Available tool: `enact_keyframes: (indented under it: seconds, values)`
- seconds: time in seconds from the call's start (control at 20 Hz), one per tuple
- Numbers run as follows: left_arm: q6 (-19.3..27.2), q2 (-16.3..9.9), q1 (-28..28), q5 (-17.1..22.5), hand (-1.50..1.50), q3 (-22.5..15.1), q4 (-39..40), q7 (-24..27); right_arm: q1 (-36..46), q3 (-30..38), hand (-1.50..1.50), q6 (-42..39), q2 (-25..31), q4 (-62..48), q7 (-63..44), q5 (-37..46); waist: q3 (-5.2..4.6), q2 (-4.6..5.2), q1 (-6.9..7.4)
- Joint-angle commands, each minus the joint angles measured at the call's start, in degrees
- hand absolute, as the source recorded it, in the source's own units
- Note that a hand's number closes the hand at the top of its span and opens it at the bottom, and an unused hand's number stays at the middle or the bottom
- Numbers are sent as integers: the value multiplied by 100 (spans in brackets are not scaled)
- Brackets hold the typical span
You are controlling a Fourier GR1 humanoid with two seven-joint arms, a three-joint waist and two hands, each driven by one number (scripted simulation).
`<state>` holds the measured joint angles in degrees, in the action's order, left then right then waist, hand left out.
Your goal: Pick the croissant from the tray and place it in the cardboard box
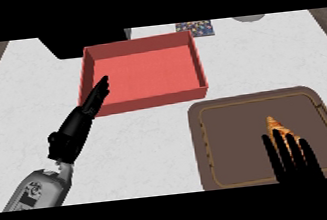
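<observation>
A golden-brown croissant (275, 125) lies on the brown tray (229, 140) at the lower right. My right hand (294, 161) rises from the lower edge over the tray, its straight fingers pointing up and reaching the croissant's near end, covering part of it. The red cardboard box (144, 71) stands open at the upper middle, with nothing inside. My left hand (79, 123) stretches up at the left, fingers straight, its tips over the box's left wall.
A black object (85, 42) stands behind the box at the counter's far edge. A small patterned item (196, 27) and a grey round thing (250, 18) lie further right along the back. White marbled counter lies between box and tray.
</observation>
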<state>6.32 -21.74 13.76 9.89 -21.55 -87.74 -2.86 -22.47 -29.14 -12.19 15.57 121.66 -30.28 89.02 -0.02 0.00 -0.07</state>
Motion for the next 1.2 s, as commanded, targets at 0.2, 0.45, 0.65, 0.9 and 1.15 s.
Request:
enact_keyframes:
  seconds: [0.2, 0.45, 0.65, 0.9, 1.15]
  values:
    - [-288, 356, -47, -358, 0, 279, 261, 133, 573, 727, -150, 164, -124, -1065, 130, -323, 3, 0, -5]
    - [-256, 696, -121, -670, 0, 356, 335, 207, 736, 1052, -150, 368, -54, -1313, 321, -476, 3, 1, -15]
    - [-711, 588, -51, -627, 0, 753, 684, 441, 774, 670, -150, 677, -207, -1508, 342, -152, 2, 2, -15]
    - [-942, 577, -156, -682, 0, 1012, 482, 350, 1040, 901, -150, 581, -250, -2029, 382, -120, 2, 3, 6]
    - [-766, 1110, 30, -1197, 0, 857, 408, 11, 837, 923, -150, 673, -318, -2058, 472, -177, 2, -1, -13]
